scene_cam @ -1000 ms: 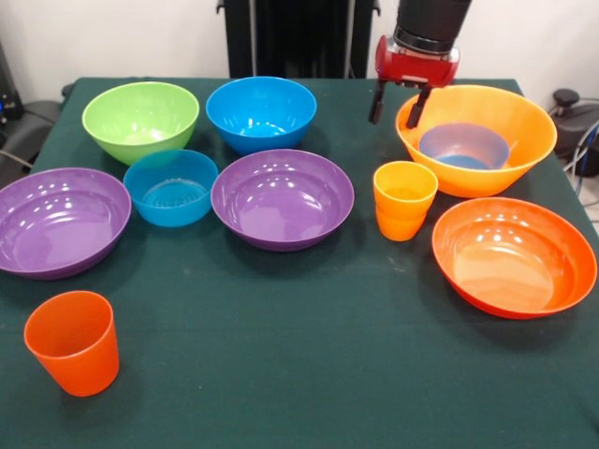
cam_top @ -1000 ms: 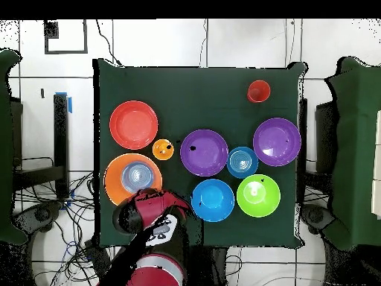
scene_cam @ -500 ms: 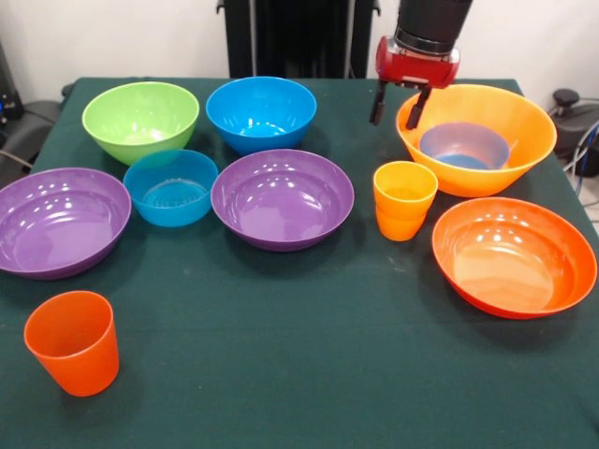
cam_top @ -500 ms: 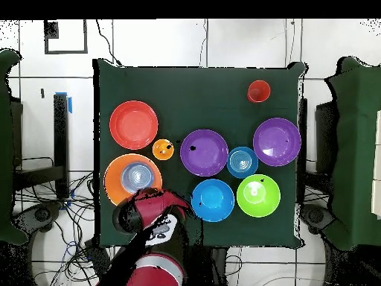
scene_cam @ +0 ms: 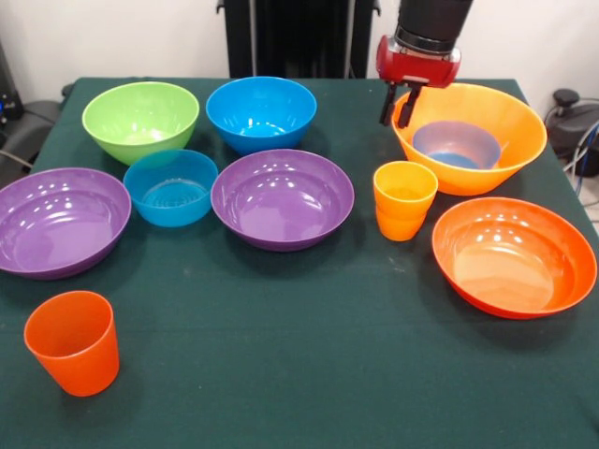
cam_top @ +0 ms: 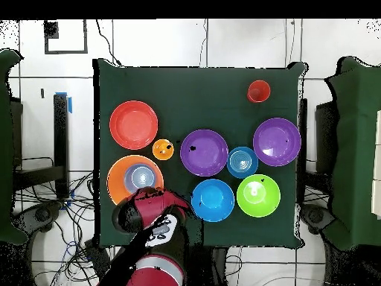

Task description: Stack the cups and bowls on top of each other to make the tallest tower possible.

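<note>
Gripper fingers sit close together, pinching the far-left rim of the large yellow-orange bowl, which holds a small translucent blue bowl. Just in front stand the yellow-orange cup and the wide red-orange bowl. The red-orange cup stands well apart.

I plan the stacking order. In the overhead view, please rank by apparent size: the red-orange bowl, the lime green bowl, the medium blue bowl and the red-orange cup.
Largest to smallest in the overhead view:
1. red-orange bowl
2. lime green bowl and medium blue bowl: these look nearly alike, so I do not rank them.
3. red-orange cup, clearly the smallest.
</note>
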You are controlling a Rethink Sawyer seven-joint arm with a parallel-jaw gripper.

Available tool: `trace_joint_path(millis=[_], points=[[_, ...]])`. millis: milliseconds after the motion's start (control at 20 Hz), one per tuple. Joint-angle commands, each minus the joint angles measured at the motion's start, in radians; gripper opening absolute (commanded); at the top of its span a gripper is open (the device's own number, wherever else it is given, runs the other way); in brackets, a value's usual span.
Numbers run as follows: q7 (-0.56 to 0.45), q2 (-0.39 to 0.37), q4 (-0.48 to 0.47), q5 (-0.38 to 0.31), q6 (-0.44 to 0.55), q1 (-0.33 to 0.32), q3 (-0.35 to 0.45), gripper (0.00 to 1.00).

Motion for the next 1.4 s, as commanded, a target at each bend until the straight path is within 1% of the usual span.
trace_joint_path(millis=[50,300,350,500,650,1150,1400], points=[[0.141,0.048,-0.053,0.032,-0.038,0.008,0.068,0.0],[0.136,0.05,-0.059,0.028,-0.04,0.012,0.063,0.0],[0.123,0.052,-0.07,0.016,-0.043,0.015,0.058,0.0],[0.131,0.059,-0.075,0.018,-0.061,0.019,0.049,0.0],[0.128,0.052,-0.065,0.012,-0.068,0.012,0.052,0.0],[0.077,-0.044,-0.019,-0.017,0.0,-0.047,0.087,0.0],[0.045,-0.087,0.001,-0.034,0.031,-0.098,0.119,0.0]])
